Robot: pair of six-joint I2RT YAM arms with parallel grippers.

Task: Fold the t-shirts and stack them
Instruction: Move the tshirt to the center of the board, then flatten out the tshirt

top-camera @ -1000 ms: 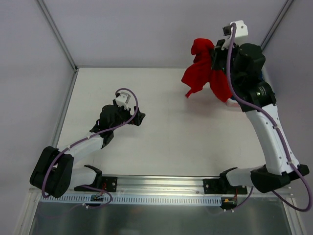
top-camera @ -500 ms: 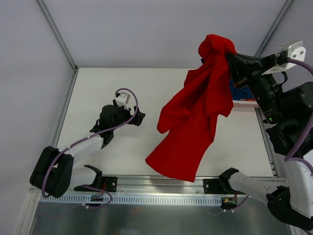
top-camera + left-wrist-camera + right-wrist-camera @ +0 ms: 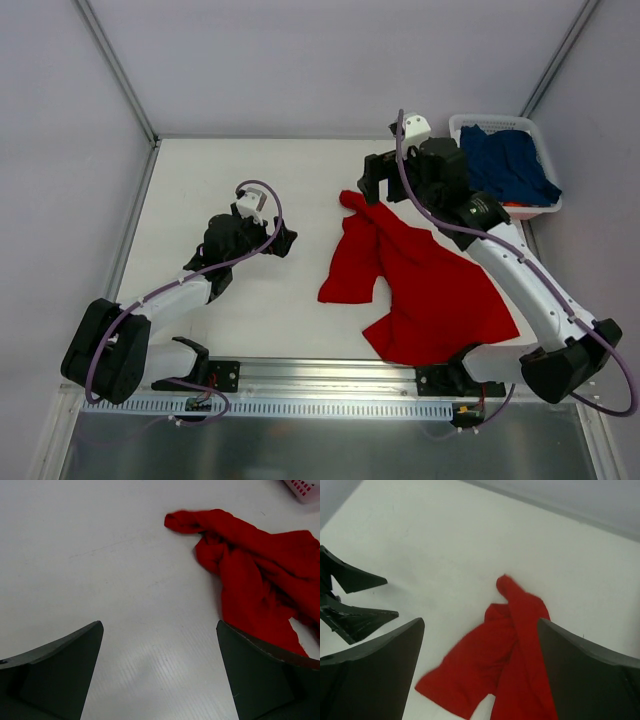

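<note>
Red shirt (image 3: 425, 290) lies crumpled on the table (image 3: 250, 170), left of the basket (image 3: 490, 119) and nearer the arm bases. Navy shirt (image 3: 510, 165) is bunched inside the basket (white plastic one). Right gripper (image 3: 378, 192) hangs over the red shirt's far tip, jaws wide apart, empty. Left gripper (image 3: 285, 240), well left of the basket, jaws apart too.

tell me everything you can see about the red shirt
The red shirt is bright, plain soft cloth, crumpled and unfolded on the white table, right of centre. A narrow twisted end points to the far side, one flap spreads left, the widest part lies near the front edge. The open right pincer hovers by the twisted end without gripping it.
</note>
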